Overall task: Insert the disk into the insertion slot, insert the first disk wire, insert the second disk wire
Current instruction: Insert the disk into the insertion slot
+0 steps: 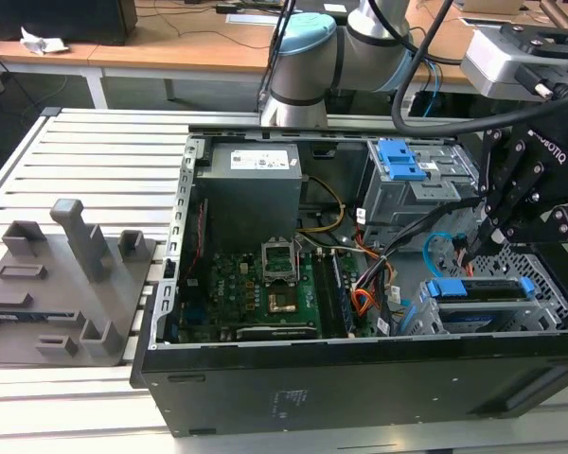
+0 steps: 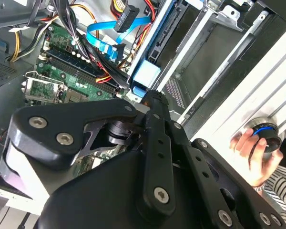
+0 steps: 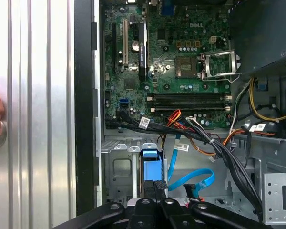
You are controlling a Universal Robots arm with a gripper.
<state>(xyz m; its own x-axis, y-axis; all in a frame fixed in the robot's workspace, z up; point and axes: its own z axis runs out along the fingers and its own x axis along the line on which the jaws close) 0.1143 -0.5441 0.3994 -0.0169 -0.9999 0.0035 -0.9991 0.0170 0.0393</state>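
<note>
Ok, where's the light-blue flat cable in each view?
Exterior view: the light-blue flat cable loops just on the exterior view's left of the end effector.
Second wrist view: the cable lies beside the green motherboard.
First wrist view: the cable lies between motherboard and end effector.
Shared landmark: the green motherboard.

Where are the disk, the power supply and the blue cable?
Disk (image 1: 445, 289): exterior view, carrier's blue end.
Power supply (image 1: 251, 203): exterior view, grey side face.
Blue cable (image 3: 172, 164): first wrist view, straight stretch.

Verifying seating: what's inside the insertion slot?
The blue-framed disk sits in the slot. The gripper covers one end of it, so how deep it is seated cannot be seen.
</note>
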